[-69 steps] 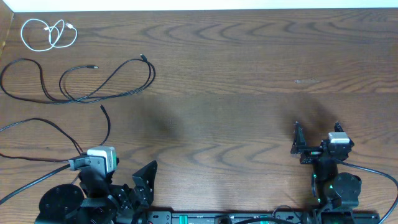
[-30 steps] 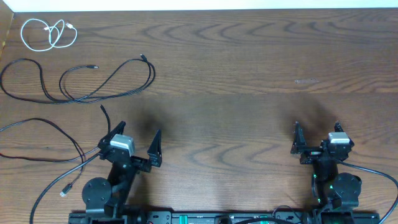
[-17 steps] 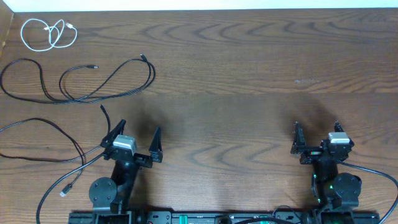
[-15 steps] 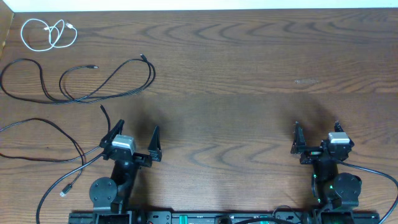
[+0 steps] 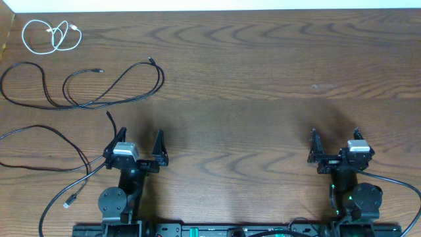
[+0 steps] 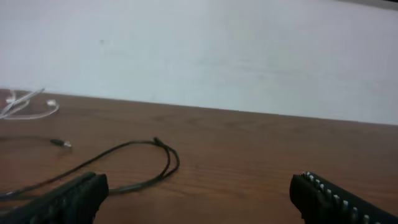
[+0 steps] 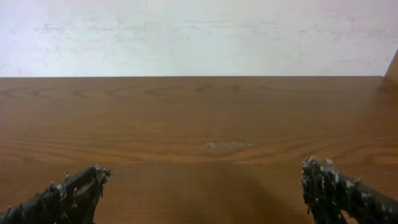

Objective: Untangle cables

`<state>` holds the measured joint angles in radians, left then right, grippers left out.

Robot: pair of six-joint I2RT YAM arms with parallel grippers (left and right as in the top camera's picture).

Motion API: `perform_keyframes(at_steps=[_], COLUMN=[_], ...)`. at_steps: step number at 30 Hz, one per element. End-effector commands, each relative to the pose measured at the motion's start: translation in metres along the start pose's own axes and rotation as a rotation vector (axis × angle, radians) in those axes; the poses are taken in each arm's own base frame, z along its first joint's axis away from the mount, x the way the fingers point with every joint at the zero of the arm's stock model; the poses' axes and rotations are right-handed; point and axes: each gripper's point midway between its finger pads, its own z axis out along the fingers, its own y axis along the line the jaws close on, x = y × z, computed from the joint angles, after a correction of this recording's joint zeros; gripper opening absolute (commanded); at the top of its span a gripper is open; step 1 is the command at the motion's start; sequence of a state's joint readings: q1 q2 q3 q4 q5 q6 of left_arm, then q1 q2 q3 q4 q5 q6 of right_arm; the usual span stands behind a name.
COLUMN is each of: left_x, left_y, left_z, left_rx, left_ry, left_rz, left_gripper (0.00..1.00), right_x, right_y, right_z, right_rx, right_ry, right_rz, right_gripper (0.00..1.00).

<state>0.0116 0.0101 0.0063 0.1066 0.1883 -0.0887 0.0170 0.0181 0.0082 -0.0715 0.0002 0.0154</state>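
Note:
Three cables lie apart at the table's left. A short white cable (image 5: pixel 51 35) is coiled in the far left corner. A long black cable (image 5: pixel 99 89) loops below it. Another black cable (image 5: pixel 56 131) runs from the left edge past my left arm, one plug end (image 5: pixel 66 204) near the front. My left gripper (image 5: pixel 140 135) stands open and empty just right of that cable's other end (image 5: pixel 108 114). In the left wrist view, the left gripper (image 6: pixel 199 199) faces the black loop (image 6: pixel 149 155) and the white cable (image 6: pixel 28 107). My right gripper (image 5: pixel 335 135) (image 7: pixel 202 193) is open, empty, far from all cables.
The wooden table (image 5: pixel 250 92) ends at a pale wall along its far edge. A small pale scuff (image 5: pixel 323 85) (image 7: pixel 229 144) marks the wood ahead of the right gripper. Both arm bases sit at the front edge.
My left arm has swung forward and down from the front left corner and its open gripper now points straight toward the far side. The right arm and the cables have not moved.

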Motion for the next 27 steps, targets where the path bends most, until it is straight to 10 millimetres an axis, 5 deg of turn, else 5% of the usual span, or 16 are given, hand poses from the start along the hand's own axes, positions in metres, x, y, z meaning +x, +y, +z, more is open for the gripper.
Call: perform_keyframes(at_steps=[1,5,27], left_x=[0.013,0.038,0.039], left_y=[0.025,0.037,0.034], left_z=[-0.002,-0.007,-0.006], left_rx=[-0.139,-0.214,-0.181], left_ry=[0.038,0.129,0.153], left_rz=[-0.118,-0.149,0.053], left_gripper=[0.99,0.99,0.99], right_x=[0.001,0.001,0.001], right_y=[-0.002,-0.002,-0.002], right_z=[0.000,0.000,0.000], right_rx=[0.012,0.012,0.012], right_ry=[-0.001,-0.001,-0.001], right_rz=[0.014,0.014,0.014], right_gripper=[0.99,0.99,0.99])
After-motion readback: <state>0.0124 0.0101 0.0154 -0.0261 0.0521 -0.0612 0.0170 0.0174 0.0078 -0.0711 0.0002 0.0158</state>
